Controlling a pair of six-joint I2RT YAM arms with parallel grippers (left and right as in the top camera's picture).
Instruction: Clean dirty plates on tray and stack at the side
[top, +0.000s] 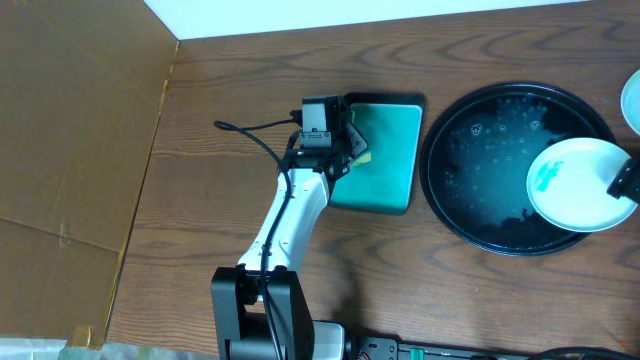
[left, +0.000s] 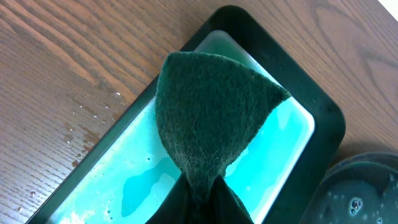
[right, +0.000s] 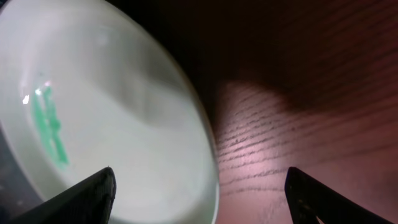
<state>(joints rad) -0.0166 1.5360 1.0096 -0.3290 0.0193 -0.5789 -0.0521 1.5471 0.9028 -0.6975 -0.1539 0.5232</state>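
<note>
Step judged: scrub not yet begun | my left gripper was clenched on the green pad over the teal dish | my right gripper stood spread, unclamped, at the rim of the smeared plate | plate lay on the tray, right side | next called for: steady plate, carry pad to smear.

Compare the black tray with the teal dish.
The tray is round; the dish is rectangular. The tray is black and much wider; the dish is teal inside and smaller. The tray carries a plate at its right edge; the dish has a green sponge over it. Both have raised dark rims and look wet.
</note>
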